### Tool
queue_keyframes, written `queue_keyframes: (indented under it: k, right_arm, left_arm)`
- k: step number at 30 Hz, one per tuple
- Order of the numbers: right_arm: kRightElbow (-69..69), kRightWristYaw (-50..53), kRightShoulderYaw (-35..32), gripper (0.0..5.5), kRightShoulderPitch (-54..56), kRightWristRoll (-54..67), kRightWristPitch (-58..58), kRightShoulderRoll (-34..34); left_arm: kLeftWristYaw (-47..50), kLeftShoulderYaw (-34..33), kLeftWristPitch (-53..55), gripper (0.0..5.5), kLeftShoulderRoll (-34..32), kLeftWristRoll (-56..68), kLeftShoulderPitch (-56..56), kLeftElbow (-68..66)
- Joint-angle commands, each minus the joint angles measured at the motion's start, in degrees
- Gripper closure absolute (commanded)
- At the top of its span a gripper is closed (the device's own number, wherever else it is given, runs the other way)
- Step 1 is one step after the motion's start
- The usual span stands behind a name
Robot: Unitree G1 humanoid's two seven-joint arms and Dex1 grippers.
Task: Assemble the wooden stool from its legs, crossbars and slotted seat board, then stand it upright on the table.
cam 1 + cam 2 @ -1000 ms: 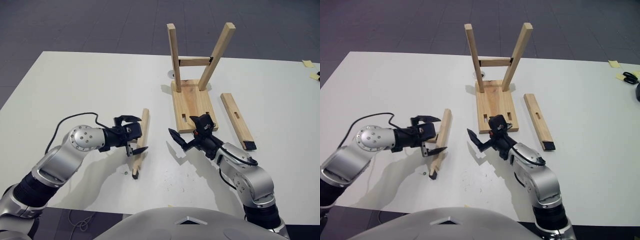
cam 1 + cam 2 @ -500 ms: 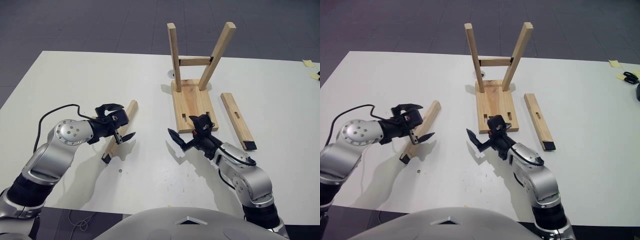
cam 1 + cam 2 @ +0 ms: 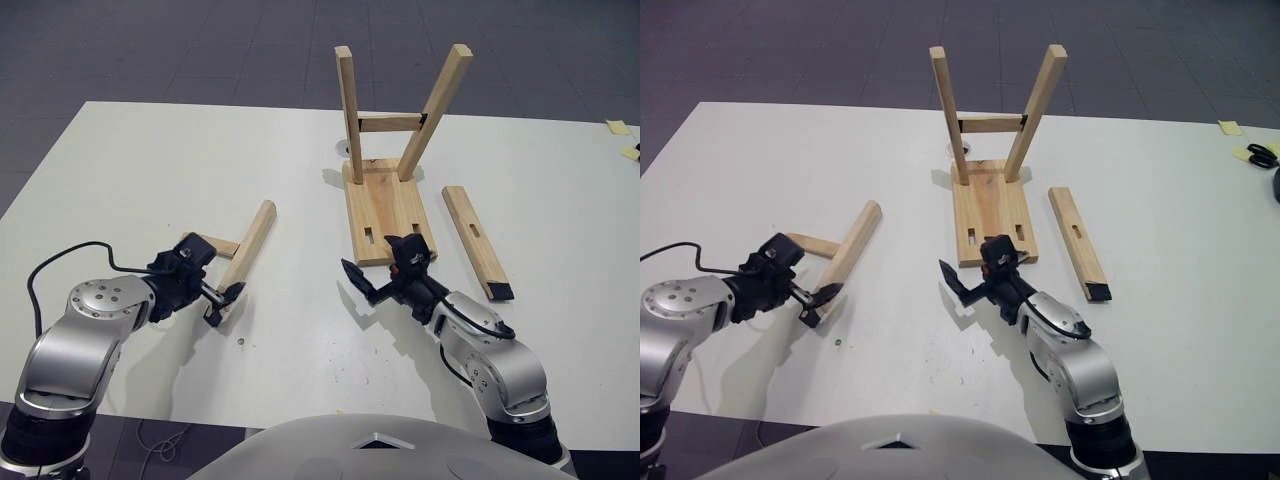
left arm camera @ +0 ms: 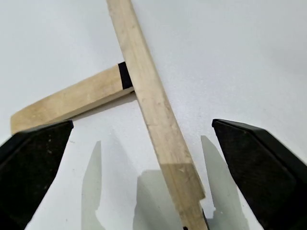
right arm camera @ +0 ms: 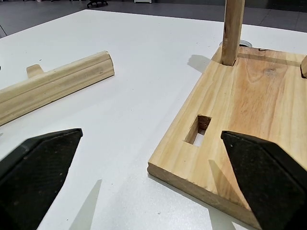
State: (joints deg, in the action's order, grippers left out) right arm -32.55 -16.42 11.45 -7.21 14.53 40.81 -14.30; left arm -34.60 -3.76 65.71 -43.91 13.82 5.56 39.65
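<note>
Loose leg point(image 3: 248, 245) with its crossbar point(image 3: 213, 243) swung leftward on the table point(image 3: 150, 170), left gripper point(image 4: 143, 125) drawn back to its black-capped near end, fingers spread either side, right gripper point(image 3: 372, 258) wide apart at seat board's point(image 3: 385, 205) near edge

Left hand point(image 3: 212, 275) and right hand point(image 3: 383, 265) gape (2 fingers each).

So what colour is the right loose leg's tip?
Black tip, clearest in the left eye view.
</note>
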Motion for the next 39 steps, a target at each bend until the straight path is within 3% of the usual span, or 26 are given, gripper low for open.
queue_keyframes:
  k: [1,14,24,30,33,36,39]
  right_arm:
    - [0.81,0.61,-0.57,0.1,0.53,-0.44,-0.29,0.09]
    - [1.05,2.36,-0.5,0.1,-0.18,-1.16,-1.06,1.14]
    - [1.85,4.41,-0.61,0.1,0.26,-2.85,-1.55,2.14]
    - [3.39,4.78,-1.8,0.1,2.0,-2.1,-1.83,4.02]
    - [2.22,5.91,-8.76,0.1,5.42,8.83,2.28,11.96]
    - [1.6,11.9,-19.31,0.1,10.85,33.96,7.74,21.36]
    - [4.9,21.78,-24.94,0.1,16.34,55.68,6.34,25.17]
  left_arm:
    - [-0.99,3.32,0.85,0.75,-1.98,1.49,2.66,0.61]
    - [1.79,13.01,-13.02,3.05,-1.96,-4.19,4.18,-12.36]
    - [-0.73,14.34,-24.62,4.47,-5.47,-7.37,6.01,-19.35]
    - [1.69,11.82,-36.75,4.48,-1.49,-9.43,-3.71,-20.82]
    - [8.8,11.36,-48.35,4.48,1.63,-16.42,-10.93,-21.77]
    - [15.23,12.42,-63.53,4.48,2.22,-25.12,-15.51,-25.18]
    - [19.26,14.7,-74.99,4.48,1.29,-32.51,-17.19,-27.14]
